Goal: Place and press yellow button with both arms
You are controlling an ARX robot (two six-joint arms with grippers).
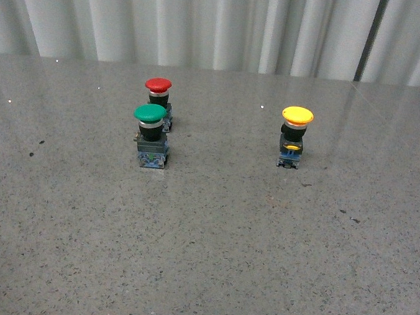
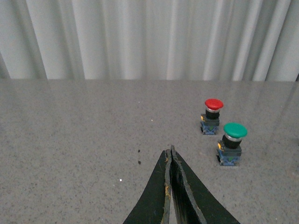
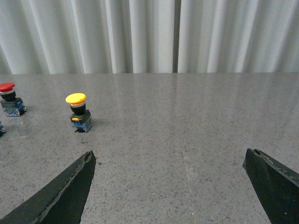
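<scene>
The small push button with yellow mushroom cap and black collar (image 1: 295, 138) stood upright on the grey speckled bench (image 1: 203, 258), nearer to its far edge, right of the middle, untouched. The green-capped button (image 1: 151, 136) and the red-capped button (image 1: 159, 96) stood well apart from it, toward the left edge. The left pincer (image 2: 170, 150) was closed completely, holding nothing. The right pincer (image 3: 168, 154) was wide open and empty.

The left fingers (image 2: 156, 200) and the right fingers (image 3: 65, 191) are cut off at their roots by the picture's edge, and beyond one right fingertip only a sliver of a button base (image 3: 1, 128) shows, too little to identify.
</scene>
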